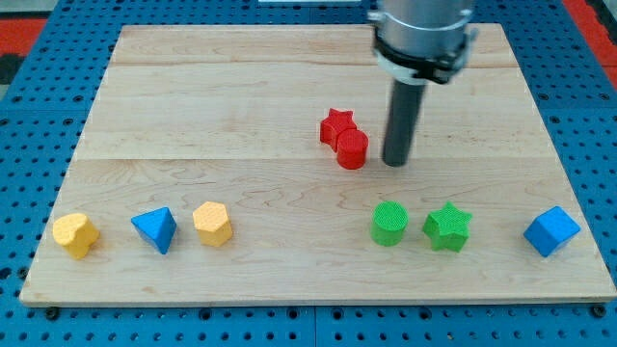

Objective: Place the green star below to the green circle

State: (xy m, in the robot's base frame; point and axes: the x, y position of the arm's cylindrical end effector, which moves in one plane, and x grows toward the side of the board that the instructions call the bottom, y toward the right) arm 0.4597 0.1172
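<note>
Camera view: the wooden tabletop (pixel 241 87) fills most of the frame, resting on a blue pegboard surface (pixel 29 116) that shows around its edges. My tip (pixel 395 162) stands just right of centre, close beside the red cylinder (pixel 353 149) on that block's right, seemingly with a narrow gap. The red star (pixel 336 125) touches the cylinder's upper left. The arm carries no gripper, only the rod, so nothing is grasped.

The green star (pixel 447 227) sits in the lower right of the frame, just right of the green circle (pixel 389 224), with a small gap between them; both lie level in one row, below my tip. Between this row and the tabletop's bottom edge runs a narrow bare strip of wood. Further right, the blue cube (pixel 551 231) sits near the tabletop's right edge.

In the lower left, a row holds the yellow heart (pixel 75 234) near the left edge, the blue triangular block (pixel 155 229), and the yellow hexagonal block (pixel 212 224). The upper left and centre left of the tabletop are open wood.
</note>
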